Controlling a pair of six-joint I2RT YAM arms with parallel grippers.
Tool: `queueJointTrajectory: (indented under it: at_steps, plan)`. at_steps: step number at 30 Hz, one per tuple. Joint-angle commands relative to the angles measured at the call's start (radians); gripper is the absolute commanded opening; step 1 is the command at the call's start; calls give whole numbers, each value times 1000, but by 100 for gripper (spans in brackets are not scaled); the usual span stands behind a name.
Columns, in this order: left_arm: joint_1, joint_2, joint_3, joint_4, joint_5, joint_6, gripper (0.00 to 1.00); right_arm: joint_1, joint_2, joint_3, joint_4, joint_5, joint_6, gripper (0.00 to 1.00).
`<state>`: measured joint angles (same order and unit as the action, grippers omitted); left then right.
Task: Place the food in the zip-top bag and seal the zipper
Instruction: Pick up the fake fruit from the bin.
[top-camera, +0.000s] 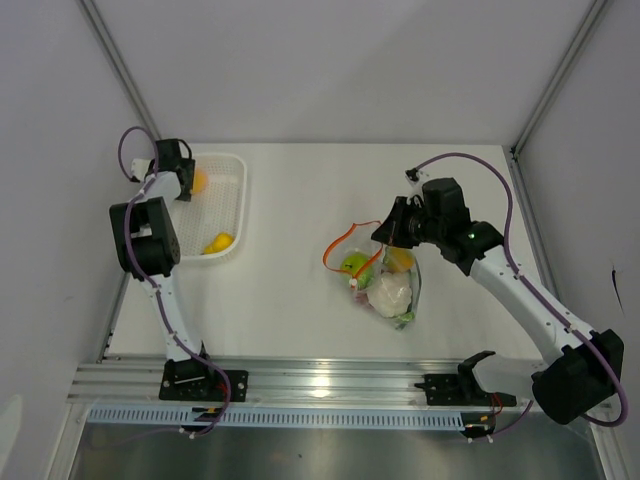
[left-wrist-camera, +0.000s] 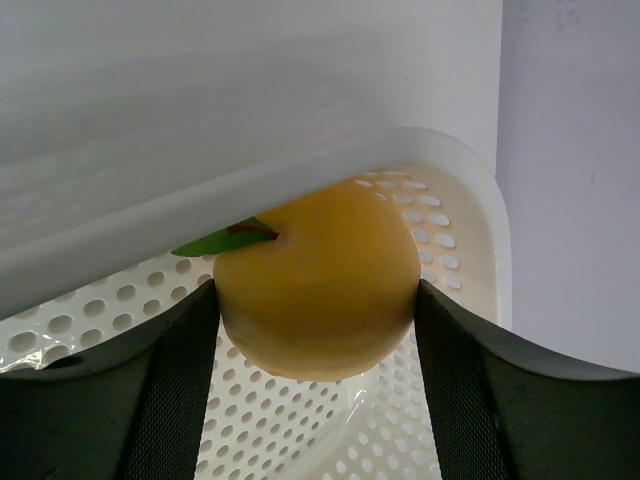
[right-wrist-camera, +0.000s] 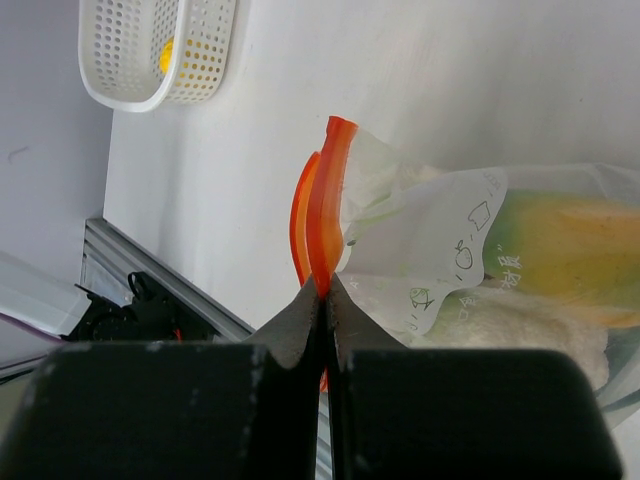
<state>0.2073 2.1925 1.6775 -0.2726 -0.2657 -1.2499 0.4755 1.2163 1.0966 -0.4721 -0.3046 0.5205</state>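
The clear zip-top bag (top-camera: 403, 305) lies at the table's middle right, holding a green apple (top-camera: 354, 264), a yellow-orange fruit (top-camera: 400, 260) and the white cauliflower (top-camera: 390, 293). Its orange-red zipper (top-camera: 340, 243) loops open to the left. My right gripper (top-camera: 388, 235) is shut on the zipper (right-wrist-camera: 326, 200) at the bag's (right-wrist-camera: 440, 230) mouth, the strip pinched between my fingertips (right-wrist-camera: 326, 285). My left gripper (top-camera: 192, 182) is in the white basket's far corner. Its fingers press both sides of a yellow-orange fruit (left-wrist-camera: 320, 280) with a green leaf.
The white perforated basket (top-camera: 238, 195) stands at the far left and holds a second yellow fruit (top-camera: 218, 243). Its rim (left-wrist-camera: 470, 200) curves close behind the held fruit. Grey walls close in the left, back and right. A metal rail runs along the near edge.
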Motion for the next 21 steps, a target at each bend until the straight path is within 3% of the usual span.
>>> queueJointTrajectory:
  at_steps: [1, 4, 6, 11, 17, 21]
  plan:
    - [-13, 3, 21, 6, -17, 4, 52, -5, -8, 3, 36, 2, 6, 0]
    - [-13, -5, 14, 3, 2, 6, 39, -3, -11, 3, 35, 2, 12, 0]
    - [-14, -17, -4, 0, 19, 10, 23, -3, -15, 3, 30, 15, 12, 0]
    - [-14, -126, -113, 32, 51, 9, 20, -3, -8, 22, 7, 35, 12, 0]
    - [-22, -295, -280, 92, 154, 29, 4, -3, -32, 2, 6, 68, 16, 0]
    - [-42, -501, -428, 108, 193, 30, 3, -6, -46, -20, 7, 96, 22, 0]
